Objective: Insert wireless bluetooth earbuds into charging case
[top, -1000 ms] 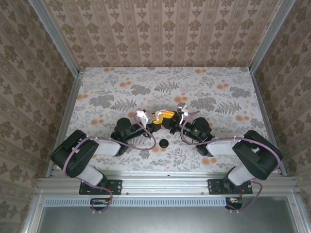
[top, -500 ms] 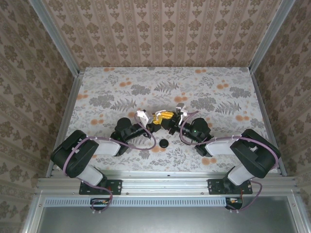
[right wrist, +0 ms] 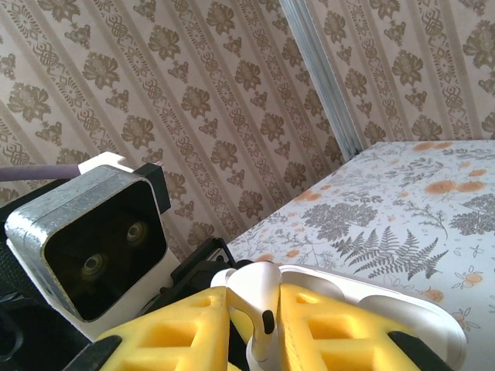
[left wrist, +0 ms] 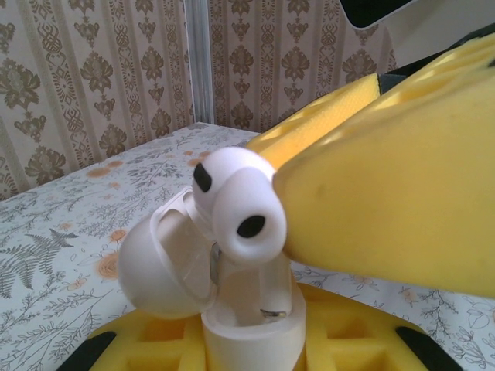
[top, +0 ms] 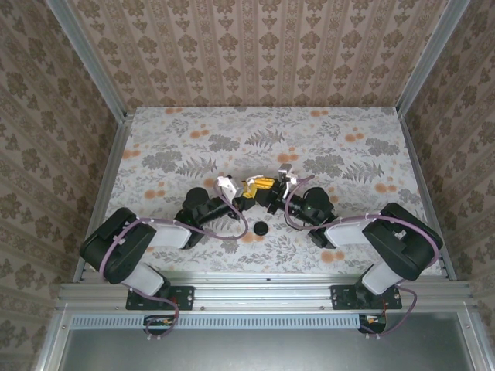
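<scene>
- Tools meet right at the charging case (left wrist: 251,340): the left tool (left wrist: 251,352) and the right tool (right wrist: 257,328) come together from either side of it, above the middle of the flowered bench (top: 348,139).
- Our left tool is clamped on the lower half of the case and holds it upright, with a yellow pad pressed to each side of its base.
- Our right tool reaches in from above the case, its pads closed on an earbud (left wrist: 236,205).
- We see the case already open. Its lid (left wrist: 155,270) is tipped back to one side of the base, so the sockets are exposed.
- A black disc (top: 261,228) lies on the bench on the arm-base side of the case, near it but apart, and plays no part.
- The earbud stands directly over the case. Its stem runs down into the open mouth while its head is well above the rim.
- We judge the task roughly midway for this bud: it is lined up and started but not seated.
- What remains is pressing it home and letting go.
- We cannot tell whether the second bud already sits in the case.
</scene>
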